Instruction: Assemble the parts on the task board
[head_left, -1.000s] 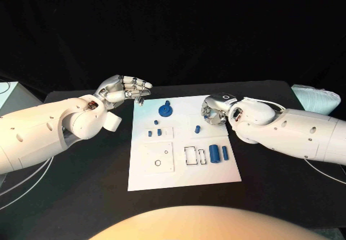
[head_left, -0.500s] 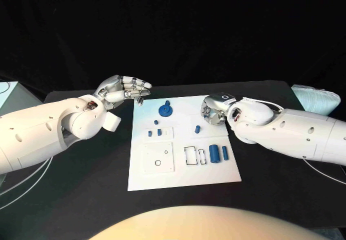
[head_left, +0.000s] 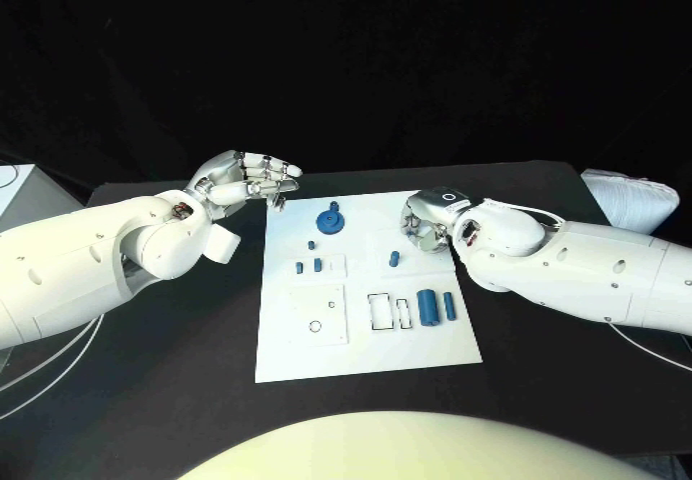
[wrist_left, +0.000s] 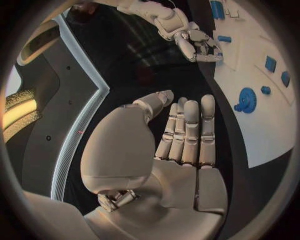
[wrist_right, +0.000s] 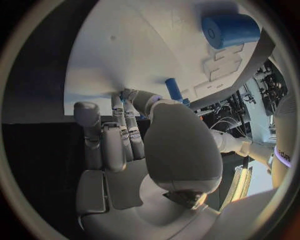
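- Black table (head_left: 173, 340), carrying the white task board (head_left: 368, 350) at its middle.
- Task board lying flat between the two arms, blue parts spread over its upper half.
- Left hand (head_left: 248, 180) raised beside the board's far left corner, off the board; fingers curled together, nothing visible in the palm in the left wrist view (wrist_left: 187, 135). Part open, holding nothing.
- Right hand (head_left: 427, 228) low at the board's right edge, fingers bent down toward the white surface; in the right wrist view (wrist_right: 119, 135) fingertips close to the board, just beside a small blue peg (wrist_right: 173, 89). Cannot tell whether grasping or merely near.
- Round blue gear (head_left: 332, 219) near the board's far edge, between the two hands.
- Blue cylinder (head_left: 427, 306) and a slimmer blue bar (head_left: 449, 306) side by side right of centre, next to a rectangular slot outline (head_left: 382, 310).
- Small blue peg (head_left: 394, 258) alone, just inboard of the right hand.
- Two tiny blue pieces (head_left: 309, 266) on the left, on a raised white tile.
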